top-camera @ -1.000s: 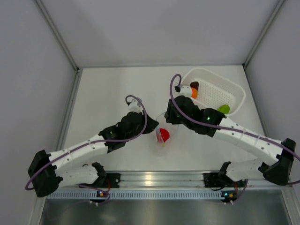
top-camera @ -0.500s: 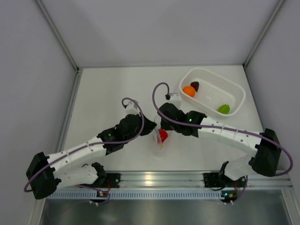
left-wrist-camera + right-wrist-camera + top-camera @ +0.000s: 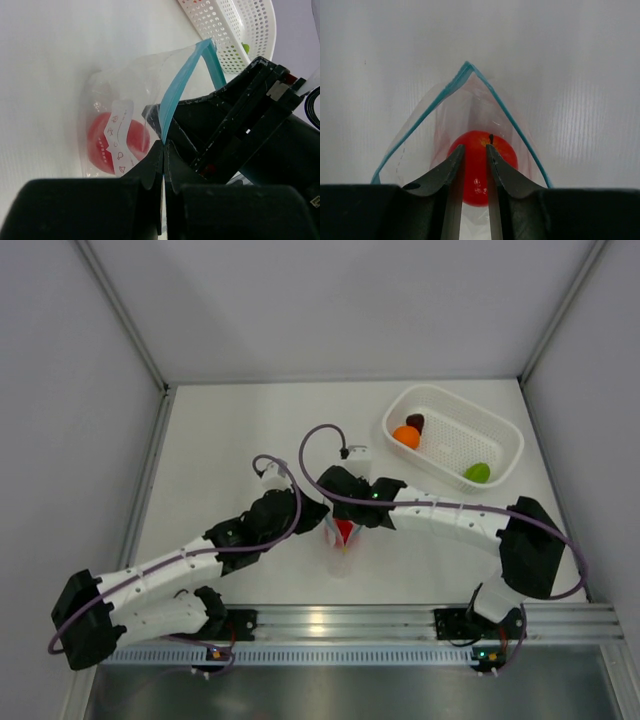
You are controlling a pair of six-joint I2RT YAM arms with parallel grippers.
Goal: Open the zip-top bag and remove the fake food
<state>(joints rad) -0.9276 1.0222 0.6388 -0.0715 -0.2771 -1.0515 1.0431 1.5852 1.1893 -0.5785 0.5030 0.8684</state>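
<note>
Item, nearest: left gripper (image 3: pixel 164 147), jaws pressed together on the blue-teal zip strip (image 3: pixel 182 82), holding one lip of the mouth up.

Item: zip-top bag (image 3: pixel 125 85), on the table (image 3: pixel 230 430) between the two arms; mouth spread into a wide peak, so the opening step reads as done.

Item: right gripper (image 3: pixel 474 148), pointed down into the open mouth; jaws a narrow gap apart; tips at the near side of the red ball (image 3: pixel 506 159); contact cannot be told.

Item: red ball, at the bottom of the bag; the only piece inside.

Item, farthest: white basket (image 3: pixel 452 436), holding the orange ball (image 3: pixel 405 435), maroon piece (image 3: pixel 416 422) and lime-green piece (image 3: pixel 477 472).

Step in hand, by judgement: removal of the last piece. Next move calls for jaws wider than the ball, a deeper reach, a firm close, then a straight lift out while the left grip keeps the lip held.
</note>
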